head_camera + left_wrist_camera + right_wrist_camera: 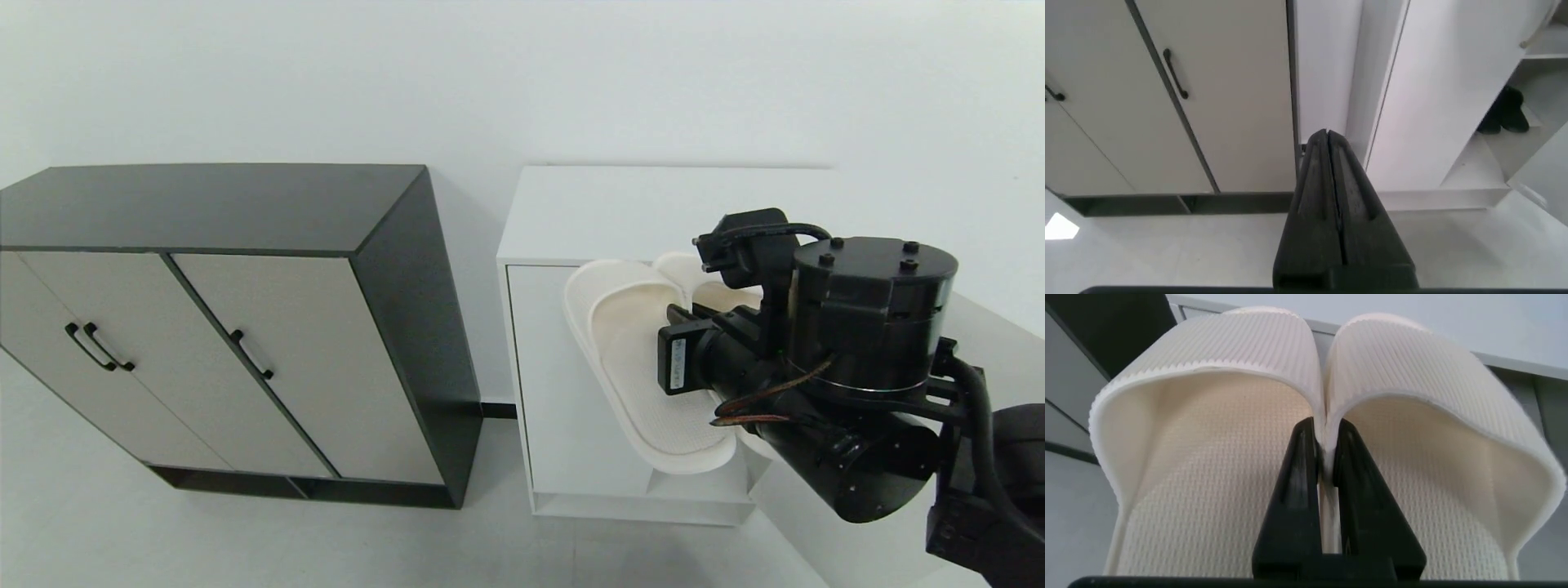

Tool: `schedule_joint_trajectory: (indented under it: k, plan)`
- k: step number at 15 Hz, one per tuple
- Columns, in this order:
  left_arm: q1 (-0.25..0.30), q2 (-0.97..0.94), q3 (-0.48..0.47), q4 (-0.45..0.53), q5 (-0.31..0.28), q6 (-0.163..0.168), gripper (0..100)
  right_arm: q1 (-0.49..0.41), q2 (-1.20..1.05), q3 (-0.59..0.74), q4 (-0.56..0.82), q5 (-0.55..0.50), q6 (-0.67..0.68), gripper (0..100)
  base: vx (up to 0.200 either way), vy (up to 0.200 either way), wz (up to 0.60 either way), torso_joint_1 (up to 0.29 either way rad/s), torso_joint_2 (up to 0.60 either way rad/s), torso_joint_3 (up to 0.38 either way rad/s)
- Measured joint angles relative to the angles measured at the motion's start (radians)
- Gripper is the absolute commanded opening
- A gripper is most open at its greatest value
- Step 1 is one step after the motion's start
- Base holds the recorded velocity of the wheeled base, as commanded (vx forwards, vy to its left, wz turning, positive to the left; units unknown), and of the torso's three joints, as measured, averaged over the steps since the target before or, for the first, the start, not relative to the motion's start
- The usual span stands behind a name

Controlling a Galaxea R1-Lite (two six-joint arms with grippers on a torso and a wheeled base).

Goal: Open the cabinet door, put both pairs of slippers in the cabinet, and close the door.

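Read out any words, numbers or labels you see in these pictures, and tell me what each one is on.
White sticker on the black wrist block of the right arm: it carries print, too small to read.
Dark cabinet, white cabinet, white slippers: no text visible.

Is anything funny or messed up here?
Nothing is broken or spilled. The slippers just hang tilted in the air in front of the white cabinet, squeezed together in the right tool.
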Motion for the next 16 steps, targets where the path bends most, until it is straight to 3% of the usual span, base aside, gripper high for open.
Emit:
schedule_joint_trajectory:
  k: [12,16]
  plan:
    - [0.001,0.000,0.000,-0.001,-0.001,0.000,0,0.018,-0.056,0.053,0.000,0.009,-0.004,0,0.000,-0.200,0.00,0.003,0.00,0.004]
    - [0.002,0.000,0.000,-0.002,-0.001,-0.001,0,0.028,-0.080,0.081,0.003,0.068,-0.003,0,0.000,0.000,0.00,0.000,0.00,0.000]
